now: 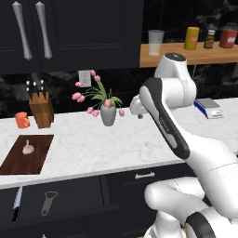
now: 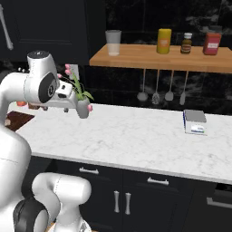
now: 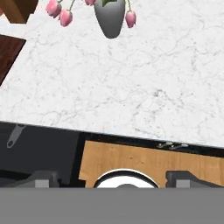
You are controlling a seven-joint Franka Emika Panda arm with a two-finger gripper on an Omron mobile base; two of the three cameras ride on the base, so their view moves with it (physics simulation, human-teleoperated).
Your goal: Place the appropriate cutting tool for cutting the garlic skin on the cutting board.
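The cutting board lies flat at the counter's left end, and its corner shows in the hand view. On it rests the garlic. The cutting tool, a slim knife with a black handle, lies below the counter's front edge in a dark drawer, beside the grey peeler. My gripper hovers above the counter's middle, far right of the board and the knife. It is open, its fingertips wide apart with nothing between them.
A grey vase of pink tulips stands just behind the gripper. The knife block and an orange cup sit behind the board. A wall shelf carries a glass and bottles. A small scale lies at the right.
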